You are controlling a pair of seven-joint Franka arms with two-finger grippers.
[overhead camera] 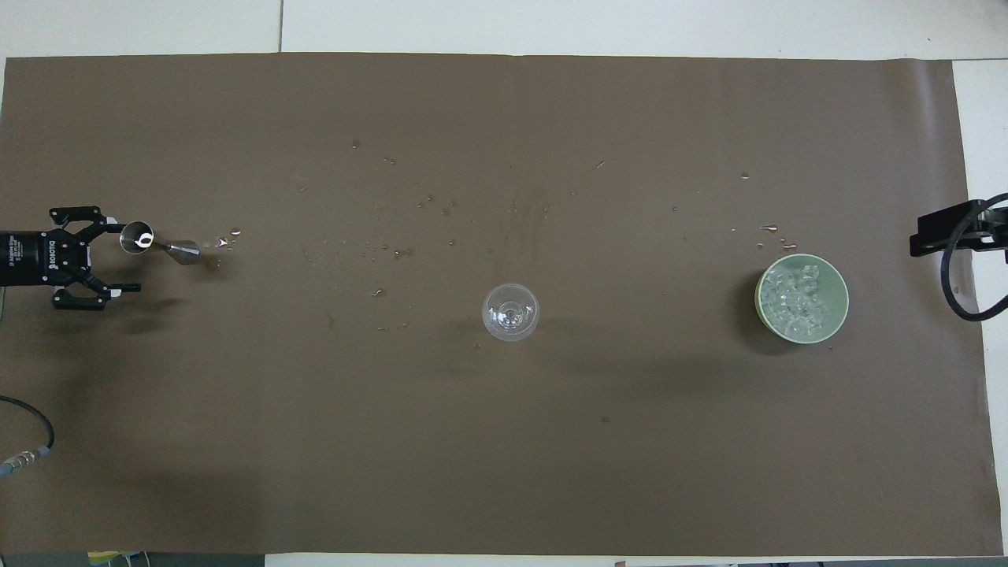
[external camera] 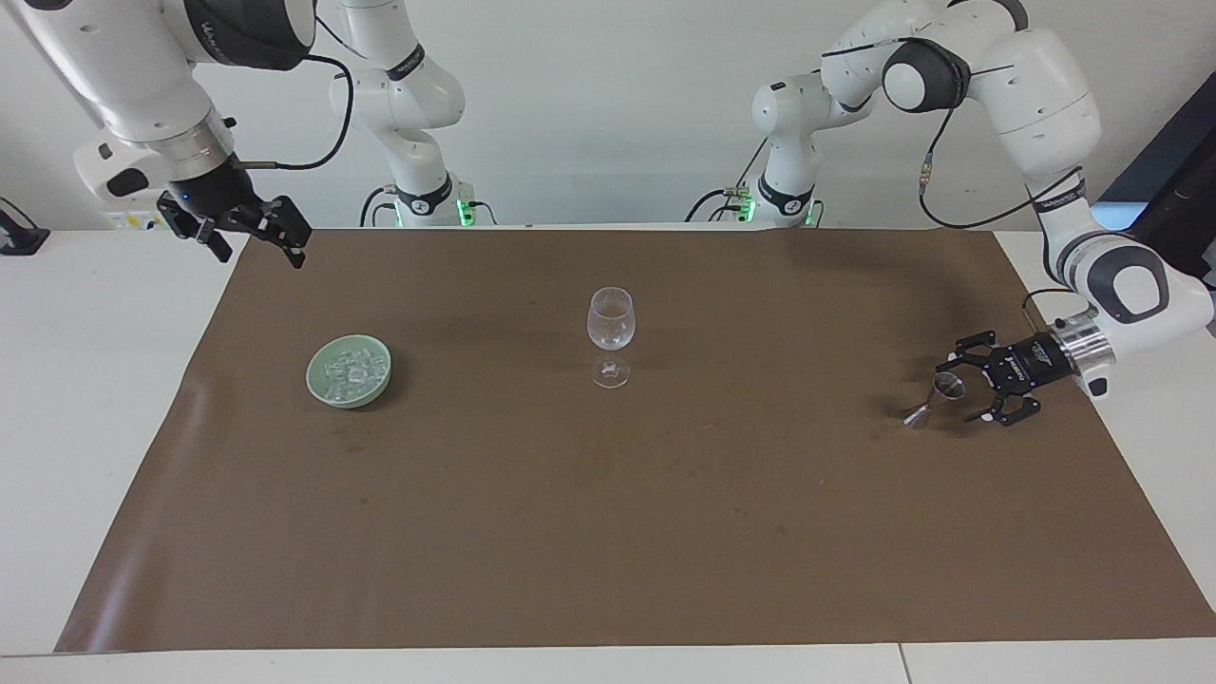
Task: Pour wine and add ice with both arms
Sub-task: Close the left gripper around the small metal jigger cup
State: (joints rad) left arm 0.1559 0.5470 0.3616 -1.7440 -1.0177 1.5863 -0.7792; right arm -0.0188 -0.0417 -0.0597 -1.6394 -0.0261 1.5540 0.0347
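The left hand lies low and slanting down with fingers spread wide, while the right hand waits raised, fingers apart.

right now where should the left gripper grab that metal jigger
At the narrow waist between the jigger's two cones, coming in level from the left arm's end of the table. It stands on its small cone, so fingers closing across the waist seat there without tipping it.

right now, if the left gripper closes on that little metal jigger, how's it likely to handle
The jigger looks like polished metal, so probably stiff and slippery. It stands tall and narrow-waisted on the brown mat, so an off-centre nudge from the open left gripper could tip it. Being small, it is likely light.
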